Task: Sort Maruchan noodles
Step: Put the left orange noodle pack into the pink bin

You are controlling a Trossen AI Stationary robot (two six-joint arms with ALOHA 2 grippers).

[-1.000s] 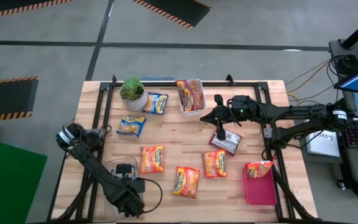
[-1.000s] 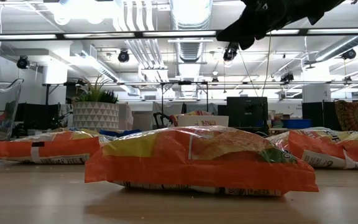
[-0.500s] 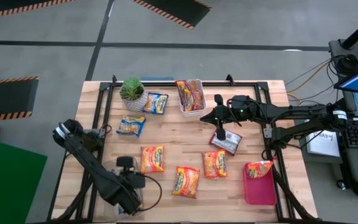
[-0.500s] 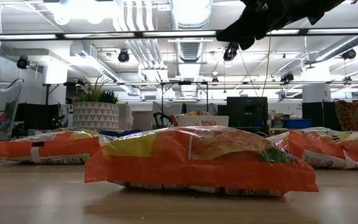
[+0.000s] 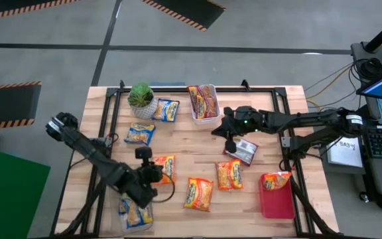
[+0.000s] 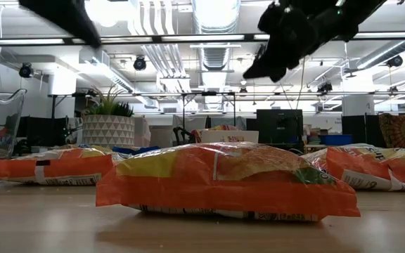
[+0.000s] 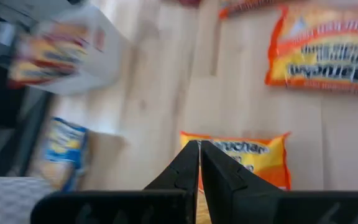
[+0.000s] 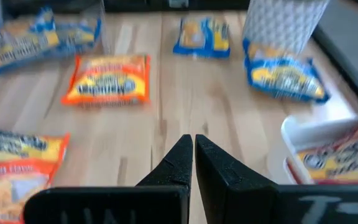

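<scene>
Left end effector (image 5: pixel 146 174), fingers together, hovers beside an orange noodle packet (image 5: pixel 162 168); descending closed risks shoving it; right end effector (image 5: pixel 229 141) also together.

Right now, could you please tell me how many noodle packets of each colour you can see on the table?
Blue-and-yellow packets: 4
Orange packets: 4
Red or maroon packets: 3
Total: 11 visible
</scene>
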